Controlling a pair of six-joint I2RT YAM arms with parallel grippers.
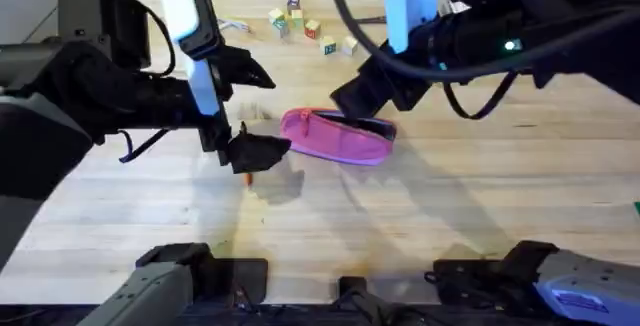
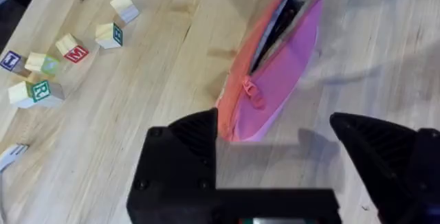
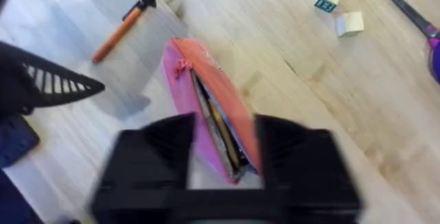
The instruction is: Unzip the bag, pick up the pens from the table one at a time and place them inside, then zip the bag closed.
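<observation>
the left gripper [image 1: 250, 156] is well above the table [image 1: 480, 216], just left of the bag. in the right wrist view one of its fingers shows in front of the black end of the orange pen [image 3: 118, 34], which lies on the wood near the bag's left end. the pen is not pinched yet. in its own wrist view the two black fingers are spread wide apart. the pen is thin, stiff and light, and it could roll. i think the best place to hold it is near the middle, so it does not tip.

the pink bag [image 1: 338, 136] lies in the middle of the table with its zip open. something thin and dark is already inside. the bag is soft and floppy, so the mouth could fold shut.

the right gripper [image 3: 223, 148] is above the bag's right end, its black fingers partly open. it is not holding that end.
</observation>
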